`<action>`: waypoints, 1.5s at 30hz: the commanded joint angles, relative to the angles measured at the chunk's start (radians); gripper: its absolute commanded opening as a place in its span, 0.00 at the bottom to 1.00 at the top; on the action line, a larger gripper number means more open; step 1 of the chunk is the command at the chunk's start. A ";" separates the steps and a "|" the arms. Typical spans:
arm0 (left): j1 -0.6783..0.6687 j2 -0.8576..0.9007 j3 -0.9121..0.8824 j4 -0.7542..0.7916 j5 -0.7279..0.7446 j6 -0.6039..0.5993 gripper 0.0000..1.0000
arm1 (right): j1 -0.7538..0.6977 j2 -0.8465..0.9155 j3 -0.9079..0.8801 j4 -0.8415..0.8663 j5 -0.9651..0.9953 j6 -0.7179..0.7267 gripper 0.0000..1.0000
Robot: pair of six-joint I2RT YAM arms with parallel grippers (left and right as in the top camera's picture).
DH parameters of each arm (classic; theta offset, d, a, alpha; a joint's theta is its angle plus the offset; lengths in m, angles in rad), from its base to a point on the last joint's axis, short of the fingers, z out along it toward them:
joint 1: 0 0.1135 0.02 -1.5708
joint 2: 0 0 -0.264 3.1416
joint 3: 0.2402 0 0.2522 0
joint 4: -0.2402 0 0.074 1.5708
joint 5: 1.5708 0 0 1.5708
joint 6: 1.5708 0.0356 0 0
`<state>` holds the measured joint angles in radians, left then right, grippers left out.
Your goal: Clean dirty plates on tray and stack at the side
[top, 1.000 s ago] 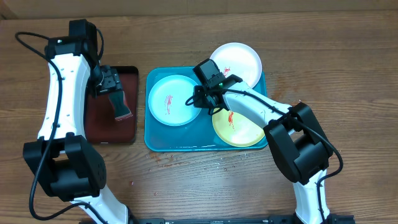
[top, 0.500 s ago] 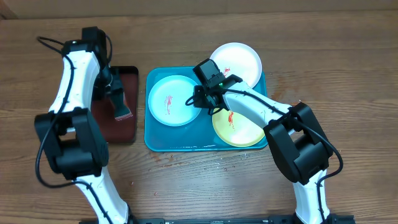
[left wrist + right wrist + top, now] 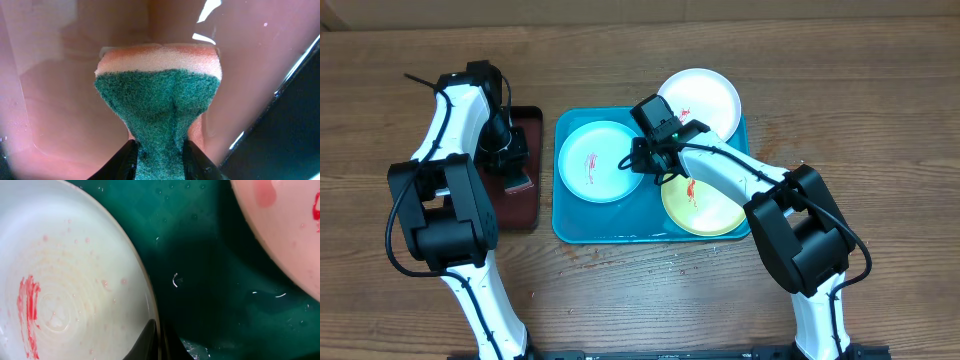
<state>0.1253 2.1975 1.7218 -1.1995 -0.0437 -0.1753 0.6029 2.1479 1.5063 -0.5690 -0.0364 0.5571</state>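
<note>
The left gripper [image 3: 159,152] pinches the green-faced orange foam sponge [image 3: 157,95] tight at its waist, over the small black, red-floored tray [image 3: 525,215]. The right gripper [image 3: 638,160] is closed on the rim of the smeared round light blue plastic plate [image 3: 592,160], which lies in the large turquoise plastic tray [image 3: 620,232]. So narrow a pinch may let the soft sponge fold or slip while scrubbing.

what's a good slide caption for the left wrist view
Left gripper squeezes a green scouring sponge over the small tray's dark red inside.
</note>
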 commanded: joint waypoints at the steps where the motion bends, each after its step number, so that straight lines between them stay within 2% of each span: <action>1: 0.005 0.007 -0.015 0.006 0.013 0.023 0.30 | 0.008 0.009 0.011 -0.006 0.018 -0.003 0.04; 3: 0.005 0.007 -0.034 0.039 0.010 0.022 0.25 | 0.009 0.009 0.011 -0.006 0.018 -0.003 0.04; 5: 0.005 0.007 -0.051 0.072 0.011 0.021 0.16 | 0.009 0.009 0.011 -0.005 0.018 -0.003 0.04; 6: 0.005 0.007 -0.058 0.084 0.011 0.021 0.06 | 0.009 0.009 0.011 -0.005 0.018 -0.003 0.04; 7: 0.005 0.007 -0.060 0.092 0.011 0.018 0.04 | 0.008 0.009 0.011 -0.005 0.017 -0.003 0.04; 12: 0.005 0.005 -0.042 0.105 0.012 0.031 0.04 | 0.009 0.009 0.011 -0.008 0.017 -0.003 0.04; 17: 0.004 -0.023 0.054 0.024 0.053 0.050 0.04 | 0.008 0.009 0.011 -0.008 0.014 -0.003 0.08; 23: -0.008 -0.117 0.144 -0.003 0.193 0.145 0.04 | 0.007 0.009 0.011 -0.011 -0.028 -0.003 0.08; 27: -0.046 -0.165 0.146 0.002 0.281 0.214 0.04 | 0.006 0.009 0.011 -0.011 -0.038 -0.003 0.04; 33: -0.135 -0.157 0.106 -0.006 0.277 0.259 0.04 | -0.012 0.009 0.011 -0.028 -0.097 -0.003 0.04; 37: -0.192 -0.156 0.069 0.019 0.241 0.243 0.04 | -0.017 0.009 0.011 -0.048 -0.100 -0.003 0.04; 41: -0.225 -0.156 0.016 0.053 0.066 0.103 0.04 | -0.017 0.009 0.011 -0.050 -0.100 -0.003 0.04; 45: -0.236 -0.156 -0.062 0.110 0.042 0.060 0.04 | -0.017 0.009 0.011 -0.049 -0.100 -0.003 0.04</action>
<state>-0.1051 2.0487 1.7245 -1.1217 0.0761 -0.0402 0.5888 2.1479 1.5074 -0.6056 -0.1295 0.5575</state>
